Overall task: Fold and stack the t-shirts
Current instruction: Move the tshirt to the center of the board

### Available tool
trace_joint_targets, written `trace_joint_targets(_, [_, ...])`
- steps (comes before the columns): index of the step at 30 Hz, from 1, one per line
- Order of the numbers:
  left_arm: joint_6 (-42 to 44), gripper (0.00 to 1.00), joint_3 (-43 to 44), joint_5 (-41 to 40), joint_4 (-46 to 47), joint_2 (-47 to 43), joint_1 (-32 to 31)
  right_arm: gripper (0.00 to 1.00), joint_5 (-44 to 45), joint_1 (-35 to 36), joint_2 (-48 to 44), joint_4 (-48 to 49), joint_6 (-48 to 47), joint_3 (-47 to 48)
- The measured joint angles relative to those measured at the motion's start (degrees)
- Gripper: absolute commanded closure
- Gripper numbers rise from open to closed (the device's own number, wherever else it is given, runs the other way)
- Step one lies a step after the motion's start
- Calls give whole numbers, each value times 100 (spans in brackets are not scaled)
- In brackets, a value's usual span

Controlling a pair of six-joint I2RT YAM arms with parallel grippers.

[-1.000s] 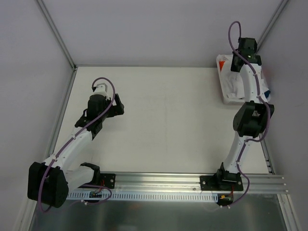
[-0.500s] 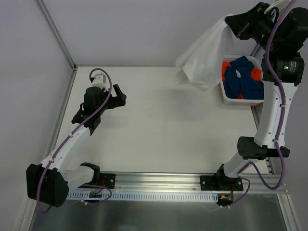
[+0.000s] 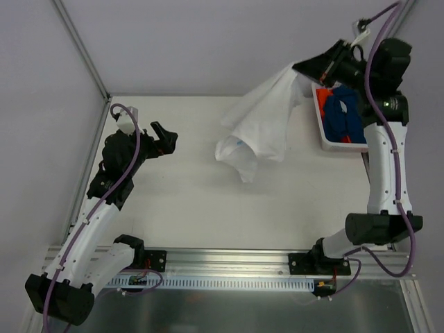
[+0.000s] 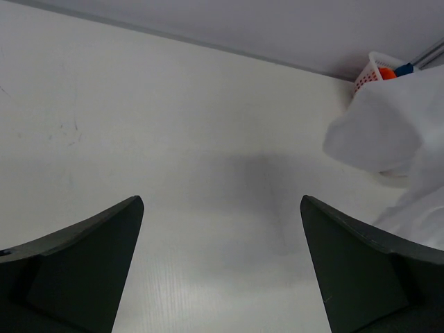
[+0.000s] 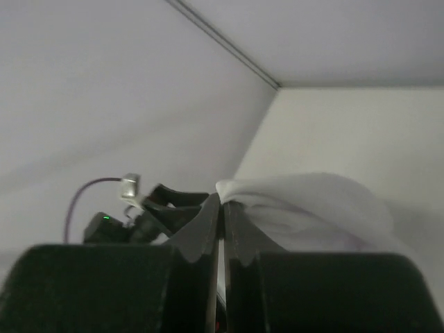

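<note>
Right hand (image 3: 304, 67) pinched only an edge of the white t-shirt (image 3: 258, 128)

Its fingers were pressed together on a thin fold, high at the far right, beside the basket (image 3: 321, 139) that held the blue t-shirt (image 3: 345, 111) and orange t-shirt (image 3: 321, 95). The white cloth hung bunched toward the middle of the table (image 3: 208, 201). So small a bite might have slipped under the shirt's weight and dropped it crumpled. The left hand (image 3: 166, 139), jaws wide apart and empty, stood well apart on the left, too far to catch it.

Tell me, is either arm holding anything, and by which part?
The right gripper pinches the white t-shirt by a fold at its upper end. The left gripper is open, empty.
</note>
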Motion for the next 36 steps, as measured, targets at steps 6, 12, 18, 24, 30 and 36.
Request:
trace_joint_targets(6, [-153, 1, -516, 26, -55, -144, -4, 53, 1821, 339, -1285, -1314, -1768, -3285])
trace_joint_targets(12, [-186, 1, -776, 22, -210, 81, -83, 20, 4304, 1045, -940, -1882, -2900, -5143])
trace_joint_targets(18, [-186, 1, -977, 24, -26, -9, -234, 18, 5593, 2459, -1259, -2015, -3639, -5182])
trace_joint_targets(24, [-188, 1, -1261, 24, 101, 37, -382, 18, 5987, 3421, -1473, -1779, -3834, -4966])
trace_joint_targets(30, [-184, 1, -1565, 48, 323, 199, -634, 20, 6284, 3910, 87, -1550, -3862, -4699])
trace_joint_targets(36, [-146, 1, -1805, 59, 509, 66, -636, 21, 6323, 4155, 1543, -1523, -3860, -4310])
